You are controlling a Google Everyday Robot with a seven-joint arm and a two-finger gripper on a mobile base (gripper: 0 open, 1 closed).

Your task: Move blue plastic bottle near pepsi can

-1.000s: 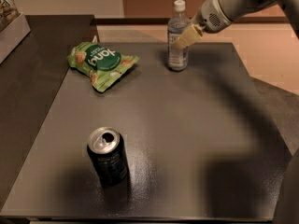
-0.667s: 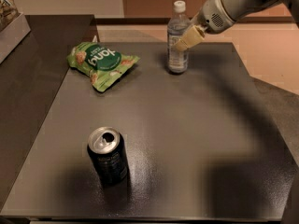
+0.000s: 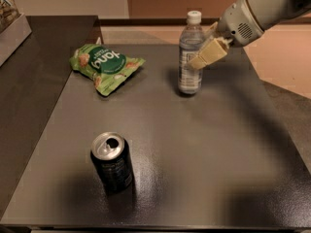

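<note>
Blue plastic bottle (image 3: pixel 189 57): upright, far side of counter (image 3: pixel 204 149)
Pincer (image 3: pixel 202 57): against bottle's right side; grip cannot tell
Pepsi can (image 3: pixel 112 164): upright, near edge, well apart

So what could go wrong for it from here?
1. The bottle is tall, narrow and upright, and the pincer sits against its side, so an off-centre squeeze might tip it.
2. The can stands near the table's front edge, so a bottle set down too close could knock it over or off.
3. The bag lies left of the bottle, and a wide swing might snag it.
</note>
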